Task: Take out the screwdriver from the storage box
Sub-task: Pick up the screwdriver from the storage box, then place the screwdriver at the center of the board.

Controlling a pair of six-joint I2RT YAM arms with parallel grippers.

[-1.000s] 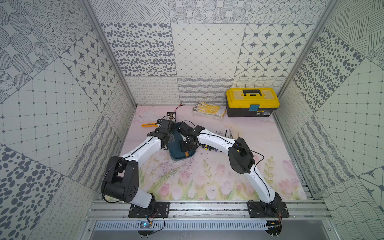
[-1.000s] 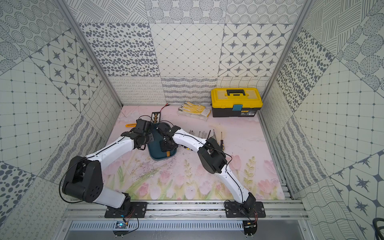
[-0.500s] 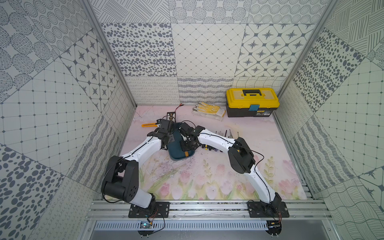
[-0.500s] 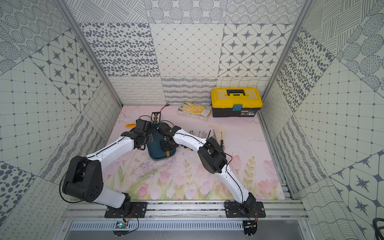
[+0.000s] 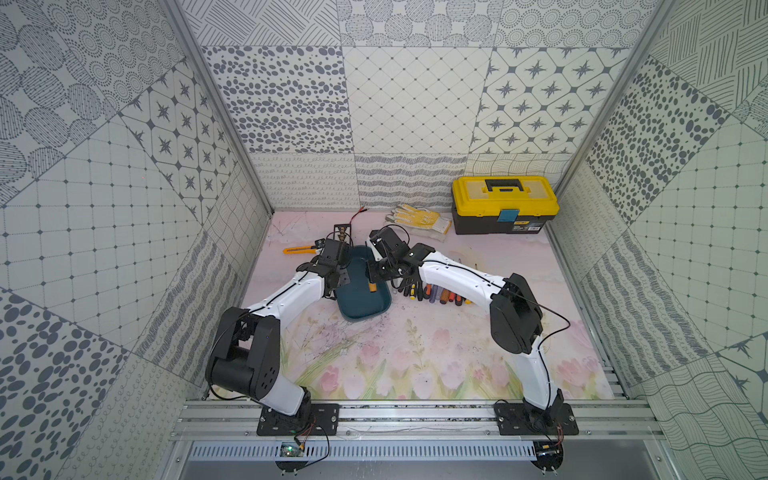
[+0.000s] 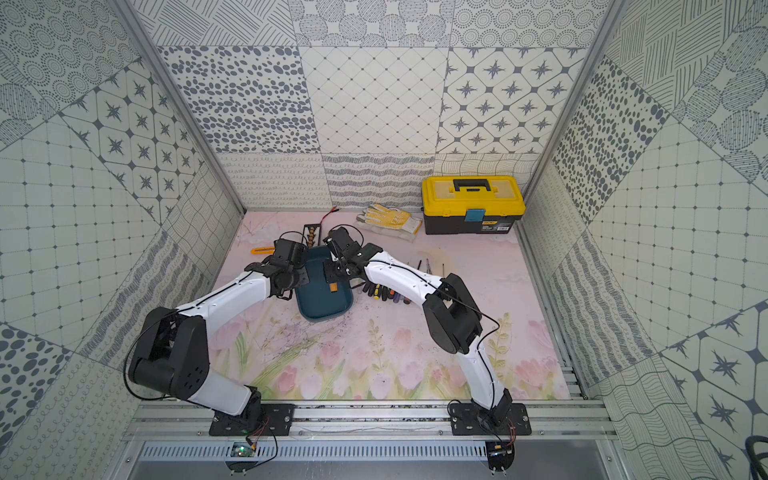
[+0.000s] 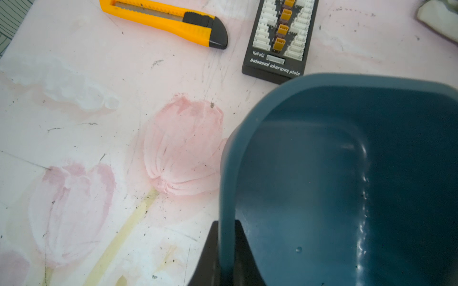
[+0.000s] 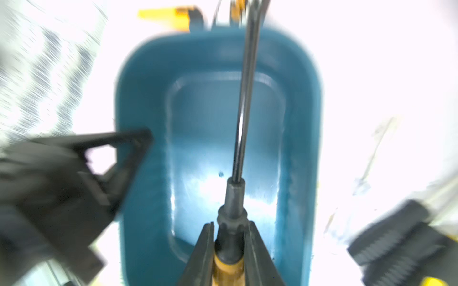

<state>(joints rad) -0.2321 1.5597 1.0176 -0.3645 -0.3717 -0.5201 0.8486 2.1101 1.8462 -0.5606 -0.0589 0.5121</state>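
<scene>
Right claw (image 8: pixel 231 227) is pressed in on the screwdriver (image 8: pixel 241 138), one finger on each side of the dark collar where the orange-yellow handle begins. Left claw (image 7: pixel 226 237) is pinched over the long side wall of the storage box (image 5: pixel 361 309), one finger inside and one outside. I judge that grip is there to pin the tub to the mat (image 5: pixel 415 357). The screwdriver lies inside the box, on the side nearer my right arm, and in a top view only its orange handle end (image 5: pixel 372 286) peeks out below my right wrist. Its long axis runs with the box's length: handle in my right claw, steel shaft pointing straight away toward the far short wall. In the right wrist view the shaft crosses that far rim, but the picture is smeared, so I cannot tell whether the tip clears the rim or rests on it. My judgement is that the way out is up and back along the handle, since a sideways pull would drag the shaft into the wall. The risk is the tip catching the rim and tugging the box against my left grip. A row of other screwdrivers (image 5: pixel 436 293) lies just beside the box on my right.
</scene>
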